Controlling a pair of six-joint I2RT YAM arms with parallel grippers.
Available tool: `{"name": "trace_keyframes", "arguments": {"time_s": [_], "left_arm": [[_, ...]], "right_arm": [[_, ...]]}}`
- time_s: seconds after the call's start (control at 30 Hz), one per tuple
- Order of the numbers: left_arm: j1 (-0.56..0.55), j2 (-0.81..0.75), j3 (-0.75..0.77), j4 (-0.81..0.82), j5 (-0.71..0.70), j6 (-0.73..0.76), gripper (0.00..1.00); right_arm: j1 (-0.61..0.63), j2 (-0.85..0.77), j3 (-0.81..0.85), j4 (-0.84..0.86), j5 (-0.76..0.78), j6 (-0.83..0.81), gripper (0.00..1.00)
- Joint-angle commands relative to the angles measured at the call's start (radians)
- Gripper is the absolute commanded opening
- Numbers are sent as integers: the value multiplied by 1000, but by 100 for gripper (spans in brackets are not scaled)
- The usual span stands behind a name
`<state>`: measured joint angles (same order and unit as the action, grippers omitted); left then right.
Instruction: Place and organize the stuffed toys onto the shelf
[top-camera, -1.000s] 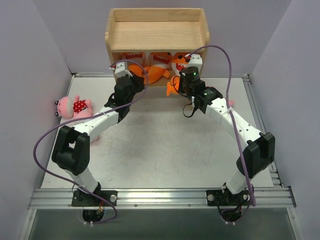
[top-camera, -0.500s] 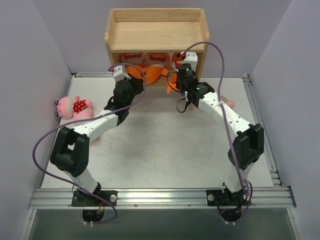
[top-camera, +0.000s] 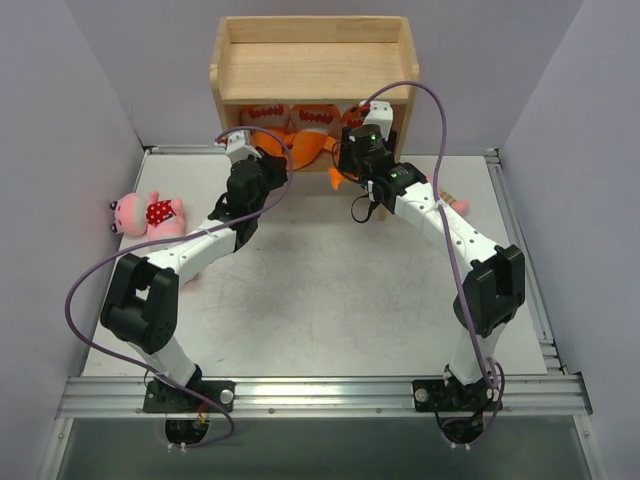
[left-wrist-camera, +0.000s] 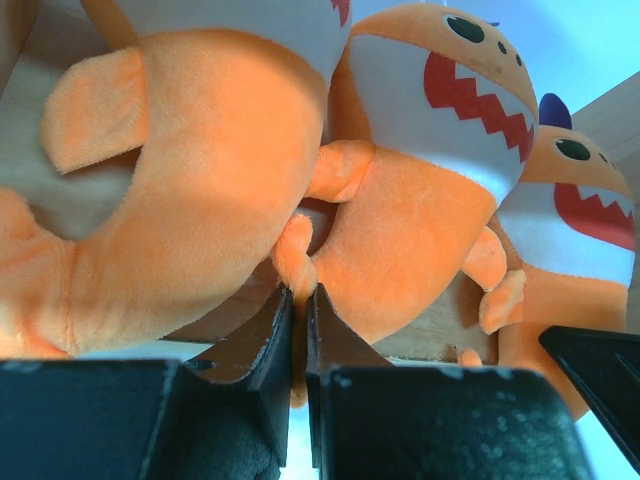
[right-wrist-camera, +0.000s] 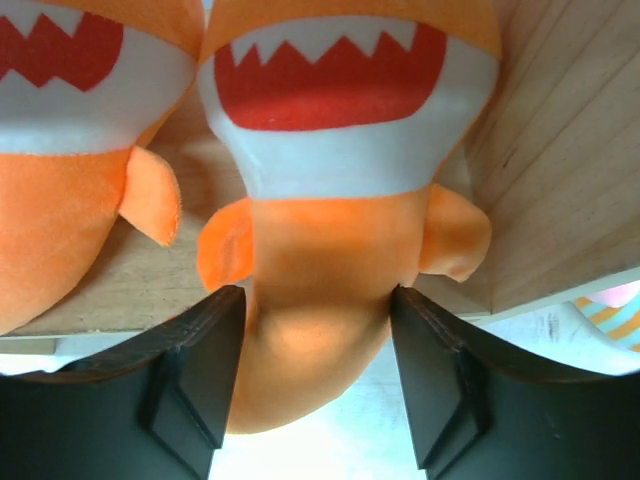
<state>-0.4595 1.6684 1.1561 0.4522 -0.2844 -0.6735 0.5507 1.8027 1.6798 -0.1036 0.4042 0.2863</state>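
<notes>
Lying on the bench (top-camera: 320, 290) far left is a pink plush doll in red polka dots (top-camera: 148, 213). The left jaws pinch a fin of an orange toothy plush fish (left-wrist-camera: 410, 240) inside the light wooden shelf (top-camera: 313, 70); the right jaws stand apart, straddling the tail of the rightmost orange fish (right-wrist-camera: 330, 260).

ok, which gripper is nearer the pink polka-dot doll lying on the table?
Left. The left gripper, pinching an orange fish toy at the shelf front, sits right of and beyond the doll; the right gripper is farther right along the shelf.
</notes>
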Motion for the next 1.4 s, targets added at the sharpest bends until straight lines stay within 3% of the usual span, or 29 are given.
{"name": "trace_keyframes", "arguments": {"time_s": [0.0,0.17,0.53,1.03,1.37], "left_arm": [[-1,-35,-4,20,2,3,10],[-1,-33,4,22,2,2,10],[-1,-22,25,19,8,6,10],[-1,-29,24,20,19,3,11],[-1,-35,24,19,25,5,12]], "right_arm": [[-3,-61,28,56,-8,10,61],[-8,-144,-58,96,-27,75,67],[-130,-275,-298,222,-189,338,58],[-121,-350,-495,421,-265,425,57],[-113,-347,-542,519,-323,461,57]]}}
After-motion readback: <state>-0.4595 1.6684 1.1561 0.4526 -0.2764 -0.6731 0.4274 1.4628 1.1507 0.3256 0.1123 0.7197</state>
